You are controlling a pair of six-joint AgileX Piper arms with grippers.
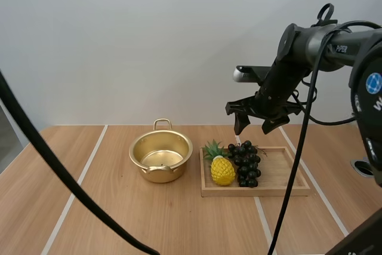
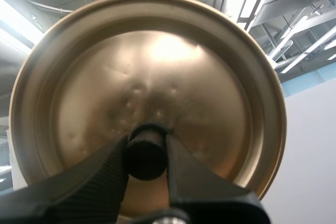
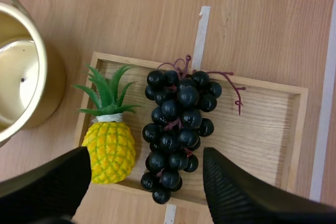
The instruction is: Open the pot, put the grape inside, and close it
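Note:
A golden pot stands uncovered on the table, left of a wooden tray. On the tray lies a dark bunch of grapes. My right gripper hangs open above the grapes, its fingers spread to either side of the bunch without touching it. The golden lid is held up in the air by my left gripper, which is shut on the lid's black knob.
A toy pineapple lies on the tray just left of the grapes, between them and the pot. The right half of the tray is bare wood.

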